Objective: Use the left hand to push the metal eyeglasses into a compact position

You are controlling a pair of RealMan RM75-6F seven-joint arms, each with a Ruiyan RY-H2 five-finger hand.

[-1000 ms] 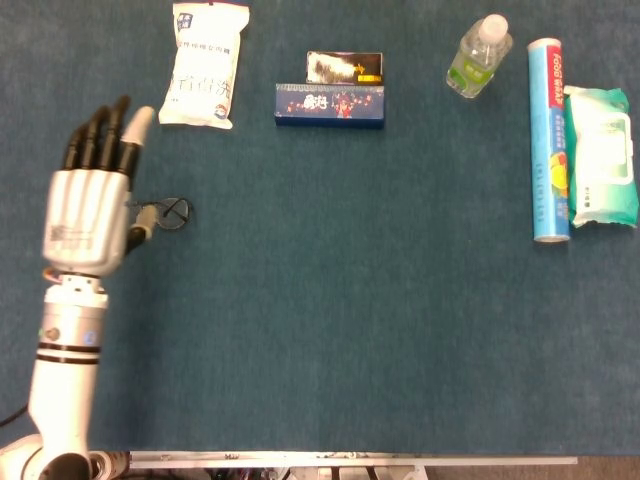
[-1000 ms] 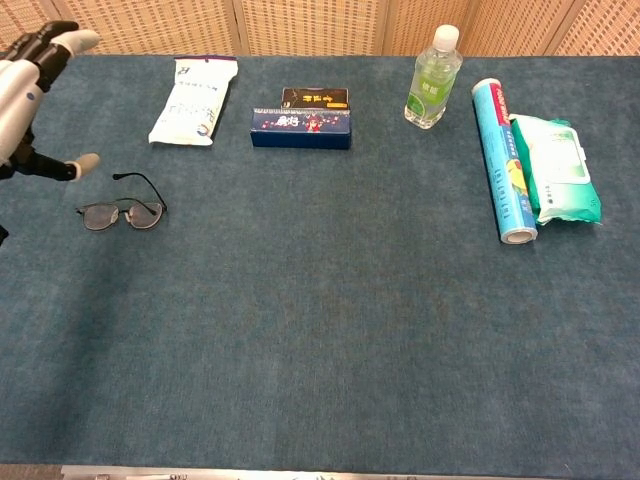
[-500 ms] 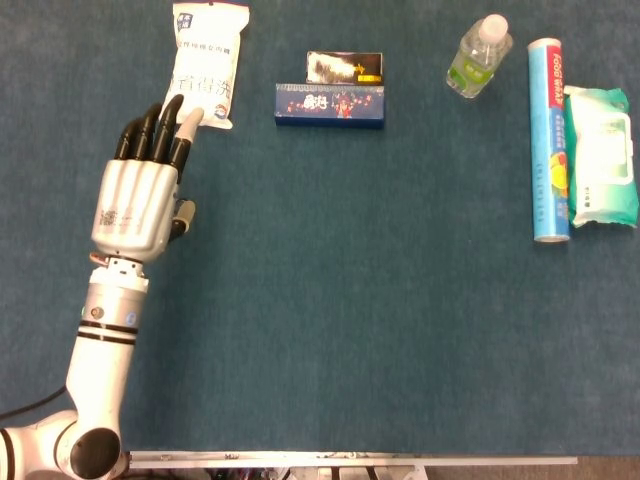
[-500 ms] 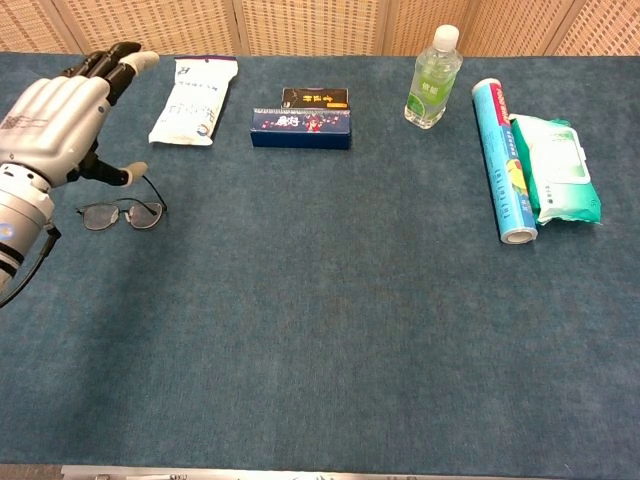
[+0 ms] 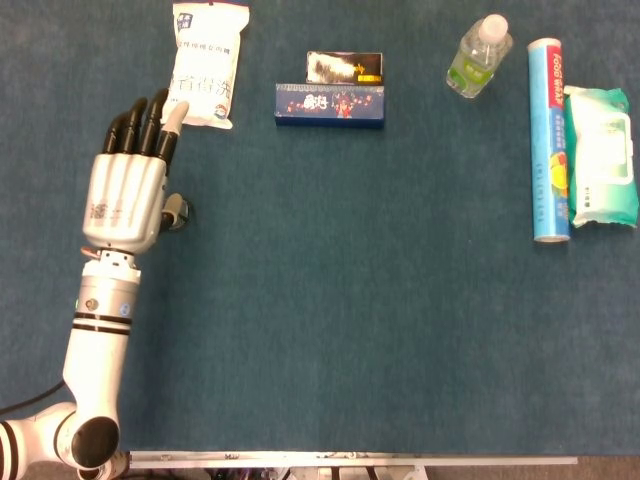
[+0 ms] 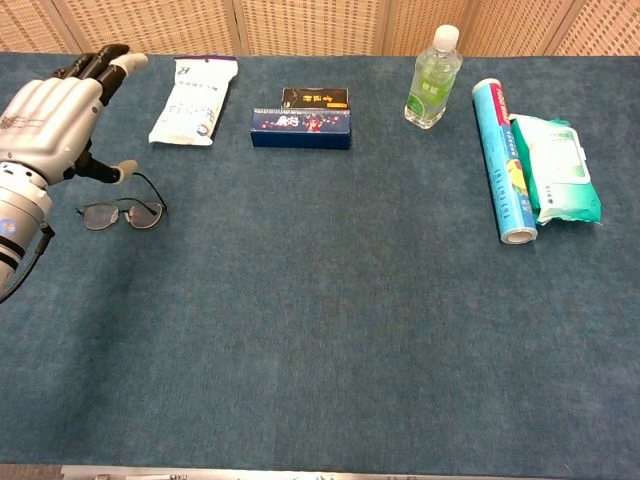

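The metal eyeglasses [image 6: 122,211] lie on the blue table cloth at the left, lenses toward the front, one temple arm swung out behind them. In the head view my left hand [image 5: 130,180] covers them almost wholly. My left hand [image 6: 55,115] hovers flat above and just left of the glasses, fingers stretched out and close together, thumb pointing toward the frame, holding nothing. Whether the thumb touches the glasses I cannot tell. My right hand shows in neither view.
Along the far edge lie a white pouch [image 6: 192,100], a dark blue box [image 6: 300,127] with a black packet [image 6: 315,97] behind it, and a clear bottle [image 6: 434,77]. At the right lie a blue roll [image 6: 502,160] and a wet-wipes pack [image 6: 556,166].
My left hand swung right from the table's left edge to above the glasses, then drew back slightly left. The glasses have not visibly moved.
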